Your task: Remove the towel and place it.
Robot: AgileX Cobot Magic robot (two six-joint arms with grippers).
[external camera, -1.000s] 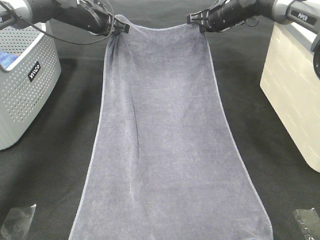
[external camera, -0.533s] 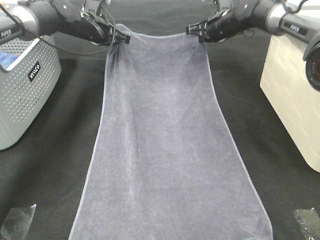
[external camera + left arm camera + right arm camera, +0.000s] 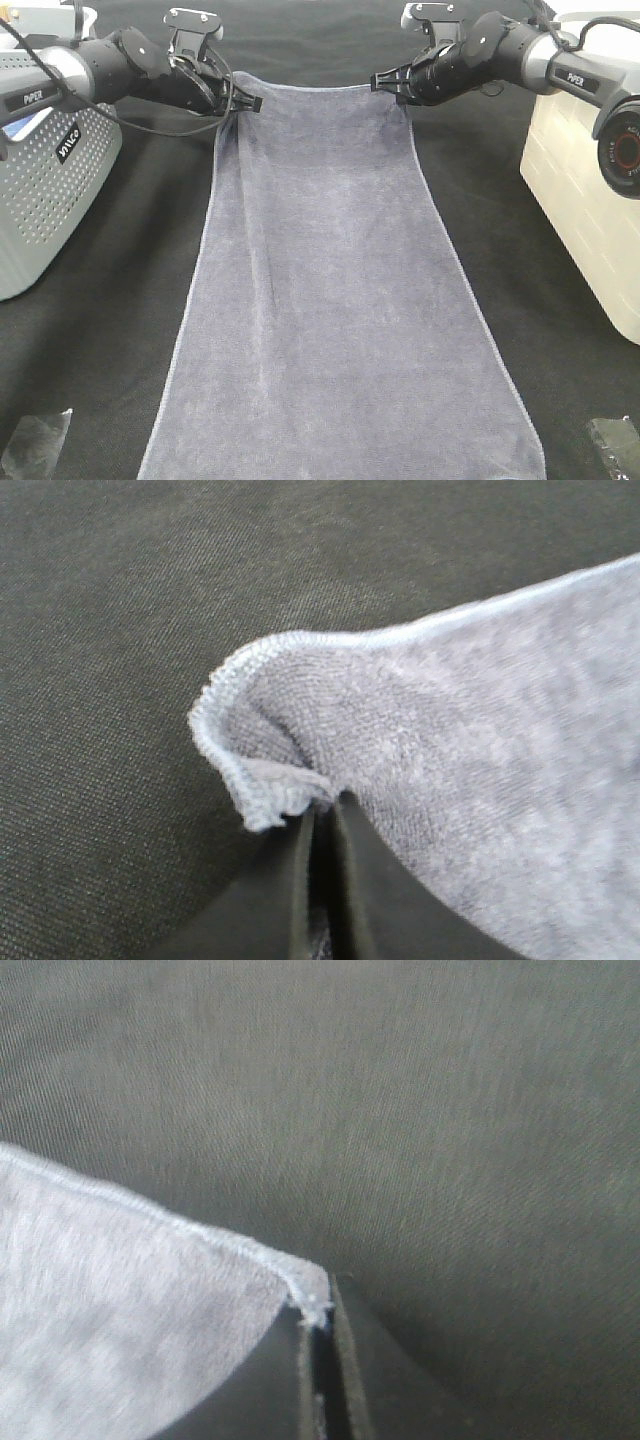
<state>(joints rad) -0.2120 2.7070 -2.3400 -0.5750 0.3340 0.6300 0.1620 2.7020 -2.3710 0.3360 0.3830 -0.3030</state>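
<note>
Grey perforated basket (image 3: 40, 200) holding blue cloth (image 3: 30, 122), both end effectors (image 3: 250, 103) (image 3: 385, 82) pinching towel (image 3: 340, 300) corners

Left gripper (image 3: 252, 103) fingers pinched together; right gripper (image 3: 382, 82) likewise.

1. From my high camera, light is even and diffuse from overhead; no hard shadows on the black table cloth (image 3: 110, 330).
2. The towel (image 3: 330, 300) reads sharp there, folds softly shaded.
3. Both my wrist views are dimmer and soft; the nearest fingers (image 3: 290, 900) blur badly.
4. White bin (image 3: 585, 190) at right is bright, slightly washed.
</note>
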